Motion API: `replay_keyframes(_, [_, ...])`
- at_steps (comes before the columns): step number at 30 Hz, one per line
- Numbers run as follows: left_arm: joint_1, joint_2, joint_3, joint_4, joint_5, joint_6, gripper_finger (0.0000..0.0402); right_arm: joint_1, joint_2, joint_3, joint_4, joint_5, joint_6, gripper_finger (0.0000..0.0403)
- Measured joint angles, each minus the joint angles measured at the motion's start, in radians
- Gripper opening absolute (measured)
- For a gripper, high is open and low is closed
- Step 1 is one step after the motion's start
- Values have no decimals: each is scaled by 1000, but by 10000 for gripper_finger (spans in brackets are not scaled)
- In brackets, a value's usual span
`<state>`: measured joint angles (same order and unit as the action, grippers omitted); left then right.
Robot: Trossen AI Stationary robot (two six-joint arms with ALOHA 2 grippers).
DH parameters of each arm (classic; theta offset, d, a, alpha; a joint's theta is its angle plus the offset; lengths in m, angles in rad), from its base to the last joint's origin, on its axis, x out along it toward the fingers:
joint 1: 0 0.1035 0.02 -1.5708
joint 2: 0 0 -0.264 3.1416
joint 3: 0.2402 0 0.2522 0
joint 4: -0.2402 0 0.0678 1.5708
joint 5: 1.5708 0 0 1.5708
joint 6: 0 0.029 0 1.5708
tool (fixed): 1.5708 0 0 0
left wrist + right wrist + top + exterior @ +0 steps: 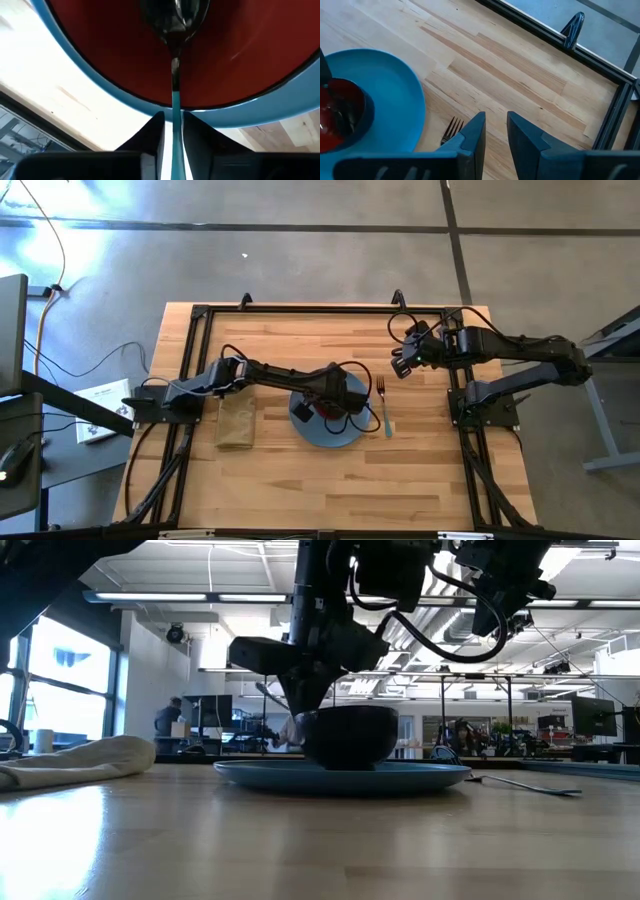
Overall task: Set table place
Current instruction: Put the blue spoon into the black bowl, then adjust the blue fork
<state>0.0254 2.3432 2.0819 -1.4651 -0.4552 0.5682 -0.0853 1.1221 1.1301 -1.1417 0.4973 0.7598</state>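
Observation:
The blue-grey plate [330, 430] lies on the wooden table [300, 480], with the red bowl [100, 55] standing on it. My left gripper [174, 137] is above the bowl's edge, shut on the teal-handled spoon [175, 30], whose metal end is inside the bowl. The fork [383, 408] lies flat on the table just right of the plate; its tines show in the right wrist view [451, 128]. My right gripper [496, 135] is open and empty, raised above the table beyond the fork toward the far right. My left gripper pinches the spoon's teal handle [176, 112] between its two fingers [152, 137]. The fingers grip across the handle. The spoon points away from the gripper, over the bowl's rim, with its metal end [176, 20] down inside the red bowl.
A tan folded cloth [237, 423] lies on the table left of the plate; it also shows in the low view [75, 762]. The black rail frame [320, 310] edges the table, with a clamp [572, 30] on the far rail. Bare wood lies toward the near edge.

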Motion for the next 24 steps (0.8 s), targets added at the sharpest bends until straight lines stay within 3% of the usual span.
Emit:
replay_keyframes(11, [0, -4, 4, -10, -9, -46, 112, 0, 0, 0, 11, 1, 2, 69])
replay_keyframes(15, [0, -12, 73, -21, -9, -55, 128, 0, 0, 0, 23, 1, -1, 69])
replay_keyframes(21, [0, -23, 277, -21, -10, -54, 135, 0, -29, 0, 45, 2, -20, 69])
replay_keyframes(24, [0, -95, 217, 52, -6, -46, 131, 1, -69, 0, 51, 6, -25, 69])
